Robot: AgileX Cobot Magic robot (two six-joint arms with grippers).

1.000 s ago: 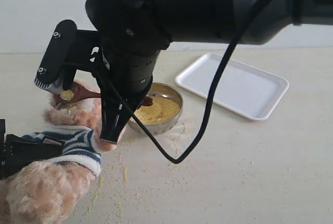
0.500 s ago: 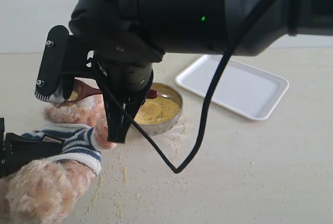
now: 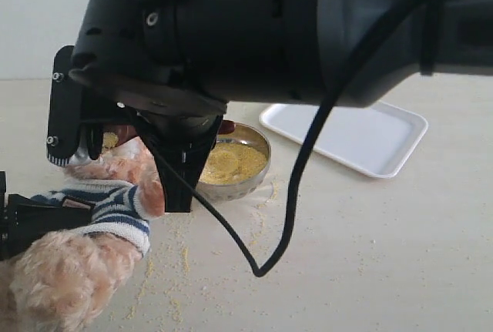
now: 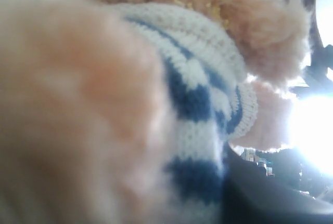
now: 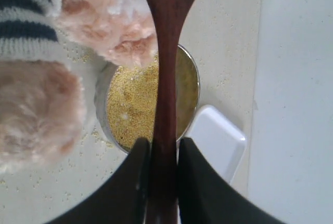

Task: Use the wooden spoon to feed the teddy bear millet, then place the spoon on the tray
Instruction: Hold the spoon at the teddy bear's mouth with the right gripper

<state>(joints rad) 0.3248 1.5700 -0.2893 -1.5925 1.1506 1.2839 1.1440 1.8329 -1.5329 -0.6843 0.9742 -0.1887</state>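
1. My right fingers (image 5: 136, 174) clamp the wooden spoon (image 5: 166, 78) by its handle, and its bowl meets the teddy bear (image 3: 115, 209), lower left.
2. My left fingers (image 3: 38, 220) sit at its sweater; I can't tell their grip.
3. The millet (image 3: 231, 164) fills the steel bowl (image 3: 258, 176) at centre, with the tray (image 3: 347, 128) to its right.

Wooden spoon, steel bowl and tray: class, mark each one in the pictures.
wooden spoon (image 5: 166, 78), right wrist view, middle of its handle.
steel bowl (image 3: 235, 190), exterior view, front wall.
tray (image 3: 370, 135), exterior view, bare floor.

pale table (image 3: 400, 255), white tray (image 3: 362, 135), steel bowl (image 3: 248, 186) of millet (image 3: 231, 164), loose grains (image 3: 185, 259) scattered, teddy bear (image 3: 69, 278) seemingly resting there
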